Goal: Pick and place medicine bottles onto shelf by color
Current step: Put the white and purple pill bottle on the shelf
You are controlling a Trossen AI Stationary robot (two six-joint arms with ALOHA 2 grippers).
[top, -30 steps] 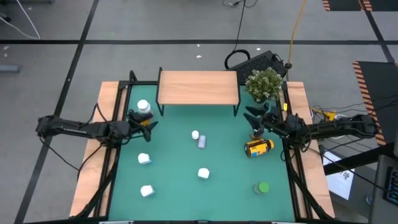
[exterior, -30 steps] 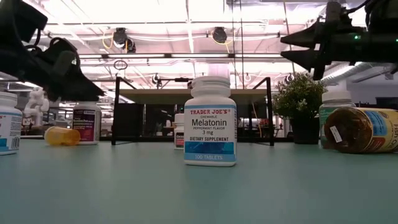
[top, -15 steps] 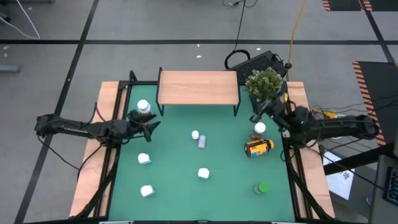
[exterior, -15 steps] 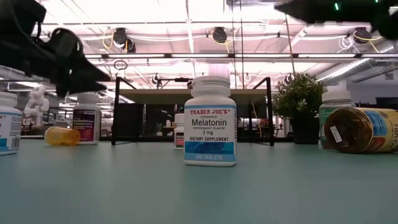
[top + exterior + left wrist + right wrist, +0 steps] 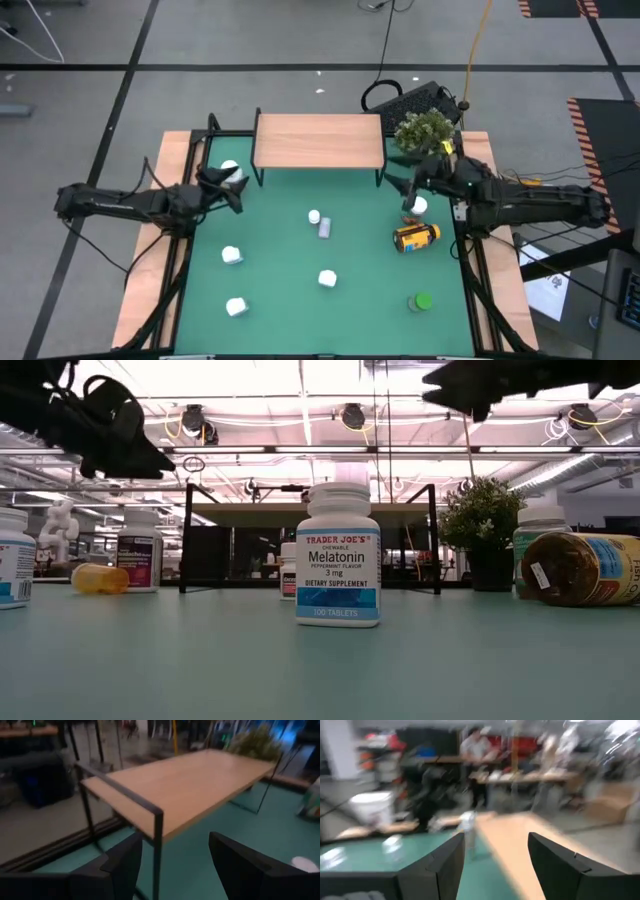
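The shelf (image 5: 320, 140), light wood on thin black legs, stands at the table's far edge. The medicine bottles stand scattered on the green top: several white ones (image 5: 231, 255), one by the shelf's left leg (image 5: 230, 168), one near the plant (image 5: 418, 206). An amber bottle with a yellow lid (image 5: 415, 237) lies on its side. A green one (image 5: 421, 301) stands near right. My left gripper (image 5: 228, 185) hovers open by the shelf's left end (image 5: 150, 785), holding nothing. My right gripper (image 5: 400, 183) hovers open, raised above the white bottle near the plant.
A green potted plant (image 5: 424, 133) stands at the far right corner, beside the shelf. In the low view a white Melatonin bottle (image 5: 338, 555) stands mid-table and an orange bottle (image 5: 100, 578) lies at the left. Wood rails (image 5: 150, 270) edge the table. People show beyond the table.
Both grippers have risen, still open and empty. My right gripper has lifted off from over the white bottle near the plant, uncovering it, and has tipped up a little to nearly level. My left gripper has climbed and drifted a little toward the shelf's left end.
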